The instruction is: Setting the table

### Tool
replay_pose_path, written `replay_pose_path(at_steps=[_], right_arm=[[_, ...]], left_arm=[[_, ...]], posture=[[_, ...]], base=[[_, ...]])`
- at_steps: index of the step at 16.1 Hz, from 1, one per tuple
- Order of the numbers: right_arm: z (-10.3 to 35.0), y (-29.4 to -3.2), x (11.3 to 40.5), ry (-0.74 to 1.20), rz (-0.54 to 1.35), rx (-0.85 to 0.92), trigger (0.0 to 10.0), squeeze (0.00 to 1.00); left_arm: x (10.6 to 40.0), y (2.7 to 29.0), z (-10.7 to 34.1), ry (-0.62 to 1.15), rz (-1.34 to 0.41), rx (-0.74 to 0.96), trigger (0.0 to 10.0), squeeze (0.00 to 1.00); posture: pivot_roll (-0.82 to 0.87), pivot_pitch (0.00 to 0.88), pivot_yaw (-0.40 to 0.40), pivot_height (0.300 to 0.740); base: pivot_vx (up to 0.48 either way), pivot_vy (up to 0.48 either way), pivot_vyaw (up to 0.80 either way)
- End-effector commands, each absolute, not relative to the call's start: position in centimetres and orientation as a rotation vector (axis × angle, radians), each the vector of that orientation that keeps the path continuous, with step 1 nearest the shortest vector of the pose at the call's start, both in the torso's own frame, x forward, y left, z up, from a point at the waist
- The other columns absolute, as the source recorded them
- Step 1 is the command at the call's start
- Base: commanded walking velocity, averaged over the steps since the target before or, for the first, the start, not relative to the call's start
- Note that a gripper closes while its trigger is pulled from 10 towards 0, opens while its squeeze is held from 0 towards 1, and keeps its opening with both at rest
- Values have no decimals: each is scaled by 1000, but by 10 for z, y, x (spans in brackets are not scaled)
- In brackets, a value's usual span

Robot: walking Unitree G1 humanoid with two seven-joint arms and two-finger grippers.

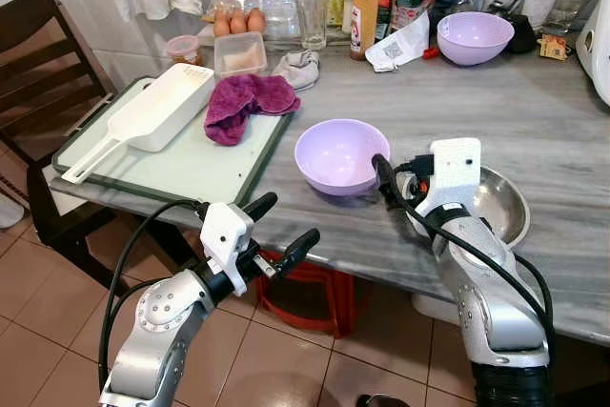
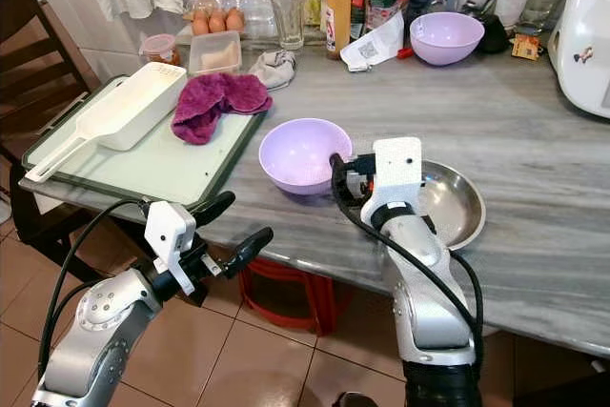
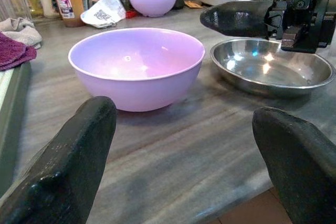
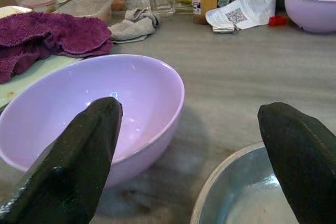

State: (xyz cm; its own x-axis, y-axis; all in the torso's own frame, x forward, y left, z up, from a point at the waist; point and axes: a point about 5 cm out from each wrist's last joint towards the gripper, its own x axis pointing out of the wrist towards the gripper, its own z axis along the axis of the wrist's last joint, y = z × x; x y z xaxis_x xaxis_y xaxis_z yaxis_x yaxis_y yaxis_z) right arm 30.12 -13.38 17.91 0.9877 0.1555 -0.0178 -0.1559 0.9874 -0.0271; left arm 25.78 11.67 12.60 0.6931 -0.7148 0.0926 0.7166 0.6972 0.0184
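A lilac bowl (image 1: pixel 340 154) stands empty near the front edge of the grey table (image 1: pixel 534 111). Close to its right lies a shallow steel dish (image 1: pixel 503 207). A second lilac bowl (image 1: pixel 474 37) sits at the back. My right gripper (image 4: pixel 191 150) hovers open just above the table. One of its fingers (image 4: pixel 79 156) is at the near bowl's rim and the other is over the steel dish (image 4: pixel 247 192). My left gripper (image 1: pixel 292 217) is open and holds nothing. It hangs just off the table's front edge, pointing at the near bowl (image 3: pixel 136 66).
A green-rimmed board (image 1: pixel 181 164) at the left carries a white long-handled scoop (image 1: pixel 152 116) and a purple towel (image 1: pixel 246 100). Eggs, a glass, bottles and packets line the back wall. A dark chair (image 1: pixel 43 64) stands at the far left, a white appliance (image 2: pixel 583 30) at the right, and a red stool (image 1: pixel 315 297) under the table.
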Motion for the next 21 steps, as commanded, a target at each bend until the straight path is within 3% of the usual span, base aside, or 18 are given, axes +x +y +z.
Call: replay_pose_path(at_steps=[1,21], right_arm=[[186,-131,298,-14,158,-23,10000,0],[186,-131,298,-14,158,-23,10000,0]], left_arm=[[258,120,131,-110,-784,-15,10000,0],[258,120,131,-110,-784,-15,10000,0]], posture=[[-192,108,108,740],[-192,108,108,740]], base=[[0,0,0],[0,0,0]])
